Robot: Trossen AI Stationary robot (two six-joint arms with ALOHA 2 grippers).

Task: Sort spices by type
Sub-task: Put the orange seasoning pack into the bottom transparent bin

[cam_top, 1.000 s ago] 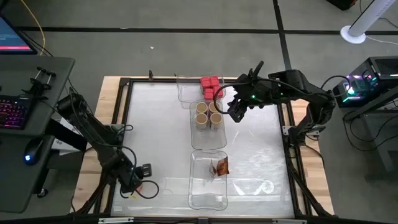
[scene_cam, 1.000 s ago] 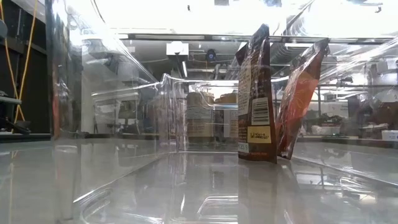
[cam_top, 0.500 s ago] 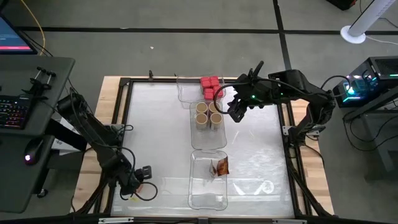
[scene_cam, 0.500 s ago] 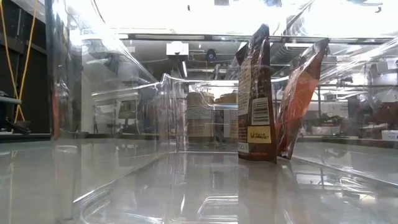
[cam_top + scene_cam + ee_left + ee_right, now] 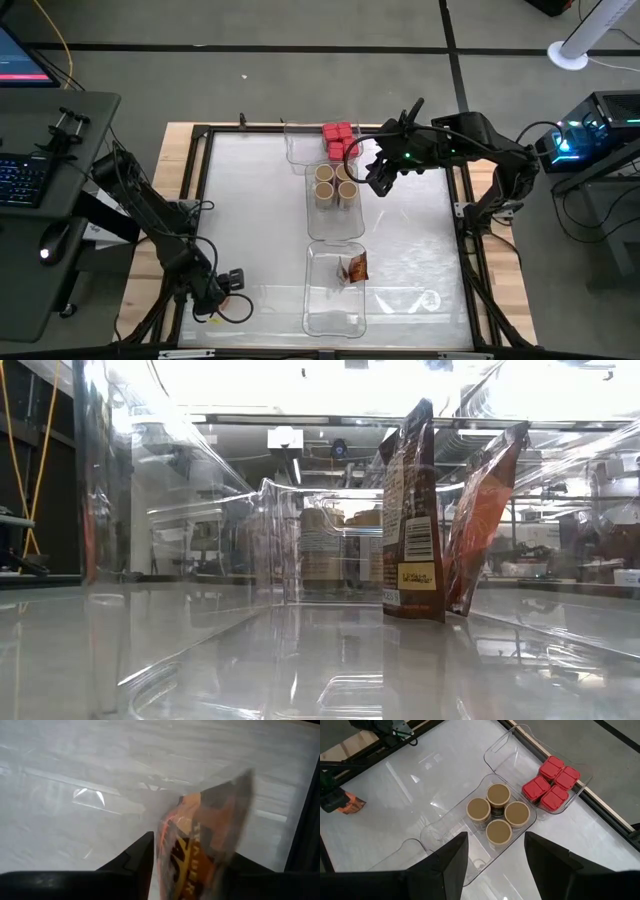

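Four red boxes (image 5: 338,141) are seen packed in the far clear tray (image 5: 300,150), and four tan-topped jars (image 5: 335,185) are grouped in the middle tray (image 5: 335,228), just beside it. Two brown-orange packets (image 5: 353,269) are stood upright in the near tray (image 5: 330,315); in the low view one is turned w/ its label side to the camera, the other is leaned beside it. A third packet (image 5: 200,850) is gripped betw. the fingers of the left claw (image 5: 222,295), down at the near left corner of the worktop (image 5: 250,200), well apart from the trays. The right claw (image 5: 378,172) is held above the worktop just right of the jars, fingers (image 5: 445,865) spread apart, nothing betw. them. A fourth packet can't be made out.
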